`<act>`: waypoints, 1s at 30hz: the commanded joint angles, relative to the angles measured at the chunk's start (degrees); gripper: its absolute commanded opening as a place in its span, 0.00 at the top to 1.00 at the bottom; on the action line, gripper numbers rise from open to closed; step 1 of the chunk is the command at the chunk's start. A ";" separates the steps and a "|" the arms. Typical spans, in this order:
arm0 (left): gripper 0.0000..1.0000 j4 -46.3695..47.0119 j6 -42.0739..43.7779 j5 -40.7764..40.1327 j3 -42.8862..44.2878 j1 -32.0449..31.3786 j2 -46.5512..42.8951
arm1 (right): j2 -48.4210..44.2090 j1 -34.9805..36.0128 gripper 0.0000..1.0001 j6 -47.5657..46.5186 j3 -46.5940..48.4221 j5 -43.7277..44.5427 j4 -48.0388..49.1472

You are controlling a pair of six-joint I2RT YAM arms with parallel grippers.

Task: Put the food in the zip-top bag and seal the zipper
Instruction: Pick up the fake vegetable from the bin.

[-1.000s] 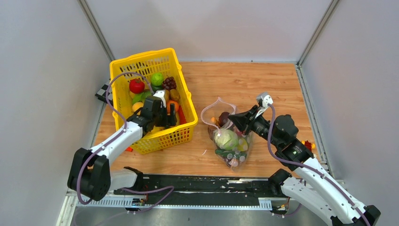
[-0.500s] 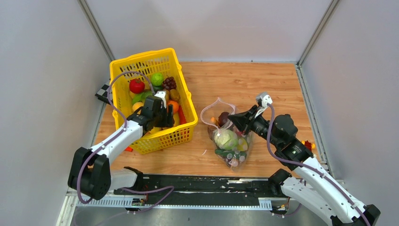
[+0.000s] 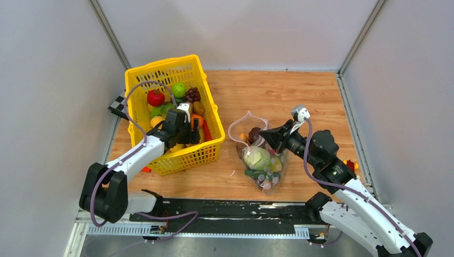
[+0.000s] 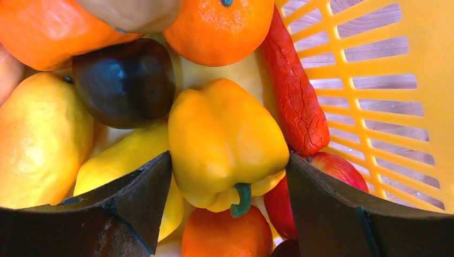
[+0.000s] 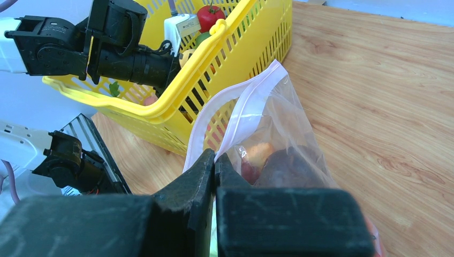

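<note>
The yellow lattice basket [image 3: 160, 67] at the left holds several toy foods, among them a red tomato [image 3: 156, 98]. My left gripper [image 3: 195, 130] is down inside it, open, with one finger on each side of a yellow pepper [image 4: 225, 139] that lies among an orange [image 4: 219, 24], a dark eggplant [image 4: 126, 80] and a red chilli [image 4: 294, 96]. The clear dotted bag [image 3: 262, 160] lies mid-table with a green cabbage [image 3: 257, 158] and other foods inside. My right gripper [image 3: 266, 138] is shut on the bag's pale pink zipper [image 5: 243, 107] edge and holds the mouth up and open.
A small orange-red block [image 3: 350, 164] lies by the right arm and another [image 3: 145, 169] at the basket's near left corner. Grey walls close in both sides and the back. A black rail [image 3: 230, 209] runs along the near edge.
My left gripper has hardly moved inside the basket. The right arm and the bag have not moved.
</note>
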 commanded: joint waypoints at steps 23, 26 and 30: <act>0.52 0.31 -2.63 0.55 0.50 0.03 -20.58 | -0.56 0.20 0.97 -0.10 1.83 0.09 2.12; 0.52 1.36 -3.78 4.30 1.21 0.03 -24.13 | -0.56 0.21 0.97 -0.03 1.92 -0.08 2.09; 0.52 2.08 -4.95 8.19 2.72 0.03 -28.54 | -0.73 0.14 0.97 0.12 1.97 -0.19 1.95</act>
